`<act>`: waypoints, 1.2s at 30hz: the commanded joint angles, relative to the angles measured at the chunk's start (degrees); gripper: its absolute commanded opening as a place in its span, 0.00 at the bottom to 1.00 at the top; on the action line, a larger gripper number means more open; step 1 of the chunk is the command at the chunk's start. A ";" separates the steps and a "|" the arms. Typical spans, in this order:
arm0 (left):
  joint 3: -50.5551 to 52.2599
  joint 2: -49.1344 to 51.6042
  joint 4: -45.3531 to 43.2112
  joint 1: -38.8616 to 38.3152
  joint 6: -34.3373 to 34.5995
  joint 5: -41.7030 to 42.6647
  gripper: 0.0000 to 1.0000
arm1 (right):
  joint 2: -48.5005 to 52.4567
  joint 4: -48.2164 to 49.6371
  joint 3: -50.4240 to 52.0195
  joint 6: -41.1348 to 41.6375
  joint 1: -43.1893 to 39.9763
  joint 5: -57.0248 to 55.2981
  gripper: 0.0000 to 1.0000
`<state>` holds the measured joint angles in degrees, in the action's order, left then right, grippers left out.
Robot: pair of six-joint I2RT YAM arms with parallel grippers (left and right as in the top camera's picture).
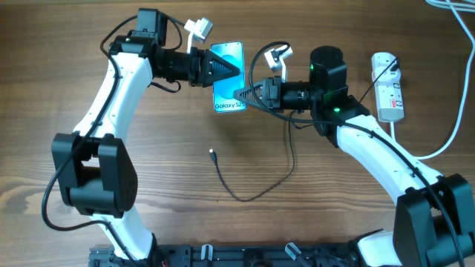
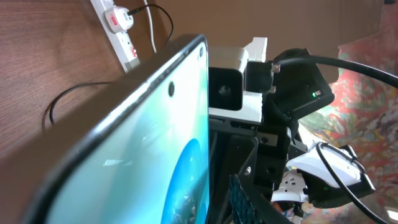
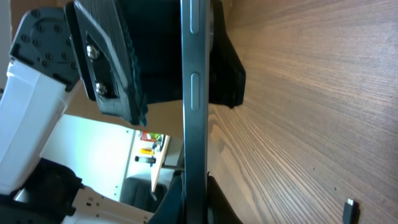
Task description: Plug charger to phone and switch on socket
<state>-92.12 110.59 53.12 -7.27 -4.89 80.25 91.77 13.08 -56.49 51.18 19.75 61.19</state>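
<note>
Nearest the robot's side of the wooden table (image 1: 178, 215), the charger (image 1: 245, 194) lies loose, a thin, limp black cable in an open loop. Its tiny metallic connector tip (image 1: 211, 153) rests bare on the wood, and nothing grips it. Farther back is the phone (image 1: 225, 95), a flat, hard slab with a glossy cyan screen facing up and a pale rim. Its long axis runs from near to far, with the small text at the near end. Only the right pincer is clamped on it. The left gripper (image 1: 234, 71) comes in from the left with its black fingers across the middle of the phone. The right gripper (image 1: 240, 94) comes in from the right and pinches the edge near the text end. The right wrist view shows the phone edge-on, running between the fingers. It is held well clear of the wood. The connector tip lies well apart from both pincers, on their near side and roughly in line with the phone's near end. The right gripper is slightly nearer to it, so by my judgement one arm must let go to fetch it. Farthest right sits the socket (image 1: 389, 93), a white oblong plastic strip with red switch marks. A white plug with a black cable (image 1: 391, 68) is already seated in it, and a thick white cord (image 1: 453, 126) trails off from it.
</note>
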 commanded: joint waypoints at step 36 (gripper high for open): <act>-0.55 -2.14 8.15 -0.74 13.57 -58.86 0.04 | 1.68 -29.11 0.74 -22.25 1.05 -15.17 0.78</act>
<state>-92.20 110.45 61.32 -7.88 2.20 38.04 92.71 -12.43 -55.83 34.17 16.93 55.02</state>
